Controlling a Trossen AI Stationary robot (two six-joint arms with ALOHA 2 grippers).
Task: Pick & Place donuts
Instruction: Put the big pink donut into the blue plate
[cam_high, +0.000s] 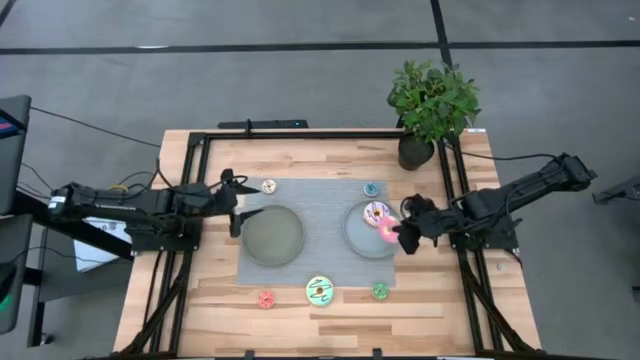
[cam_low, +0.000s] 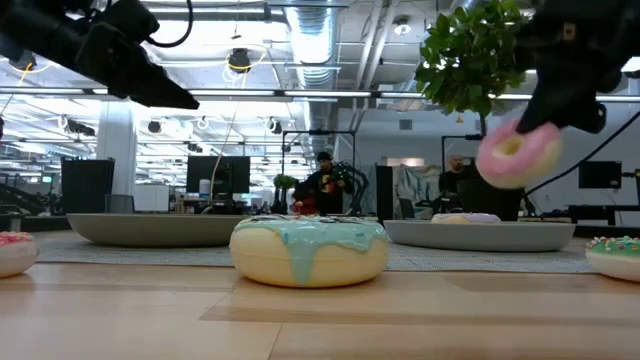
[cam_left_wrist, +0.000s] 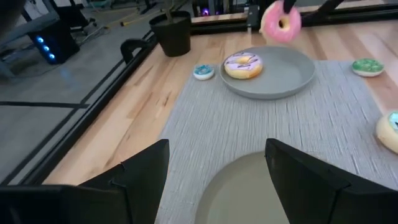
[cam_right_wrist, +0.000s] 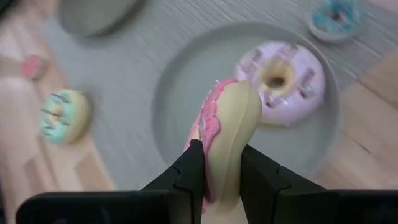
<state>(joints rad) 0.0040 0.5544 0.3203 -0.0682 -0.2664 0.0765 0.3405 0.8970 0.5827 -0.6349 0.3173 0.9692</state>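
Donuts lie spread over the wooden bench (cam_high: 330, 150) and its grey woven mat (cam_high: 320, 215). A large pink-iced toy ring donut (cam_high: 388, 231) is up in the air, pinched on edge between the fingers of the right tool (cam_high: 397, 236), which is clenched on it above the near right rim of the right grey round plate (cam_high: 357, 238). On that plate lies a large white-lilac sprinkled donut (cam_high: 376, 212), flat and towards its far side. A small blue donut (cam_high: 371, 189) sits on the mat just beyond the plate.

Along the near edge of the mat rest a large mint-green iced donut (cam_high: 320, 291), a small green donut (cam_high: 380, 290) to its right and a small red donut (cam_high: 266, 298) to its left. A small tan donut (cam_high: 269, 186) lies at the far left of the mat.

The left tool (cam_high: 243, 216) hangs released, fingers spread, over the left rim of the left grey round plate (cam_high: 275, 237), holding nothing.

A potted green plant (cam_high: 432, 105) stands at the far right corner of the bench.
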